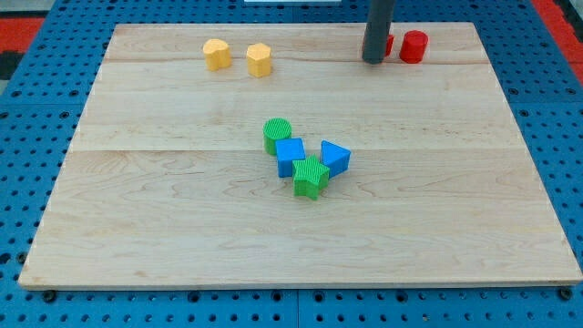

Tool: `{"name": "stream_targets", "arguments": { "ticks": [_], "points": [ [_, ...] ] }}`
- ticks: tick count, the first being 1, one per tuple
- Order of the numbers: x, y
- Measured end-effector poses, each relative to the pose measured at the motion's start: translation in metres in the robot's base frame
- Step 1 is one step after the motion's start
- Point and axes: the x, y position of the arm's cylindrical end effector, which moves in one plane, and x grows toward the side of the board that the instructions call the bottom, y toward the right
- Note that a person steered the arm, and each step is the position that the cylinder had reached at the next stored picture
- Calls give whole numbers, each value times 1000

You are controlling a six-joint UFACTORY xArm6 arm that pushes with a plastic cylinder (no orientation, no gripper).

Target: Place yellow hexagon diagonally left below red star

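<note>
With no jaws to open or shut, my tip [374, 60], the end effector, is resting against a half-hidden red block [389, 44], well right of the yellow hexagon [259, 60], and should be circling behind it

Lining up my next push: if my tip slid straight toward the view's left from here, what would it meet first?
Probably the yellow hexagon, which sits nearly level with my tip, with only bare board between them. Depth is hard to judge, so it might only graze it.
</note>
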Motion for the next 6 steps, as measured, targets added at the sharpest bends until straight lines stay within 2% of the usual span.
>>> {"name": "stream_targets", "arguments": {
  "ticks": [1, 2, 3, 4, 5, 6],
  "points": [
    [10, -8],
    [58, -66],
    [102, -167],
    [81, -213],
    [36, -218],
    [19, -208]
  ]
}}
